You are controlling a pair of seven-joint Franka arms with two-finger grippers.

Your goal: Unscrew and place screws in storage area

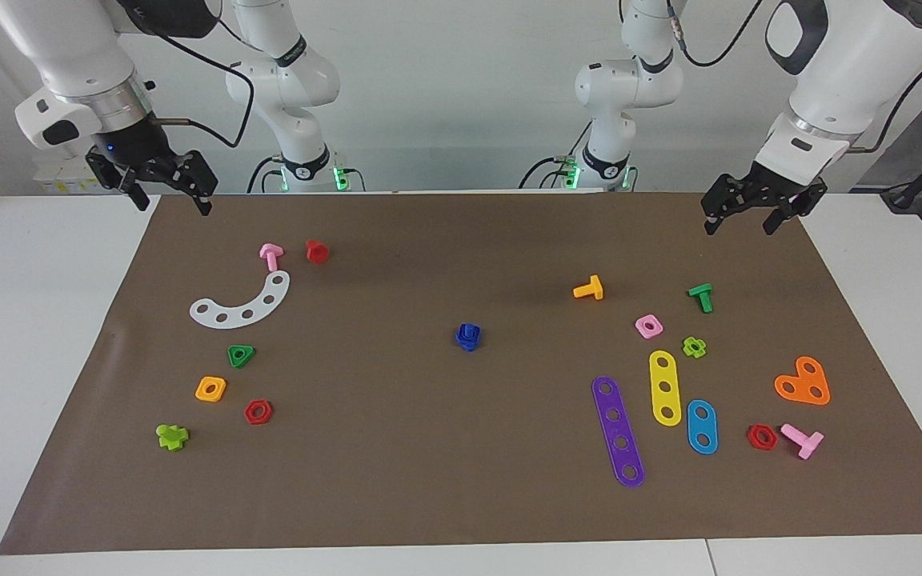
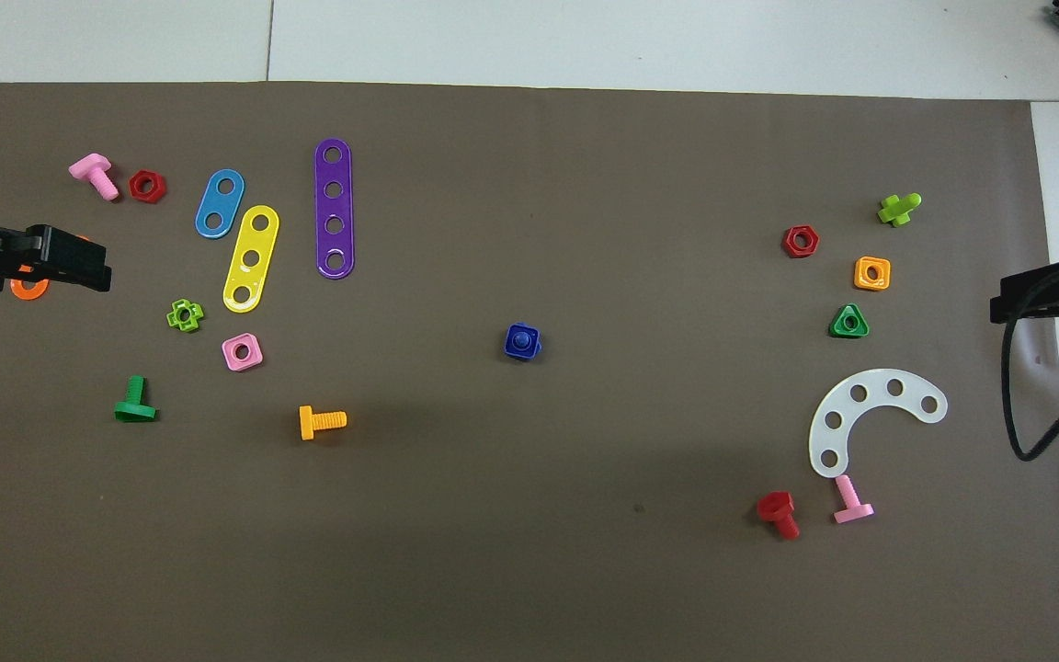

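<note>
A dark-blue screw (image 1: 468, 337) (image 2: 522, 342) stands in the middle of the brown mat, seated in a dark-blue square nut. The storage area lies toward the right arm's end, marked by the white arched strip (image 1: 241, 302) (image 2: 870, 414), green triangle nut (image 1: 241, 355) (image 2: 849, 322), orange square nut (image 1: 210, 389) (image 2: 871, 273) and red hexagon nut (image 1: 258, 412) (image 2: 800, 241). My right gripper (image 1: 173, 202) (image 2: 1012, 299) hangs open in the air over the mat's edge at that end. Over the other end of the mat my left gripper (image 1: 741, 224) (image 2: 79, 262) hangs open, holding nothing. Both are well away from the screw.
Purple (image 1: 618, 430), yellow (image 1: 664, 387) and blue (image 1: 702, 426) strips and an orange heart plate (image 1: 803, 382) lie toward the left arm's end, with orange (image 1: 589, 288), green (image 1: 701, 297) and pink (image 1: 803, 439) bolts. Pink (image 1: 270, 254) and red bolts lie by the white strip, and a lime bolt lies farther off, beyond the nuts.
</note>
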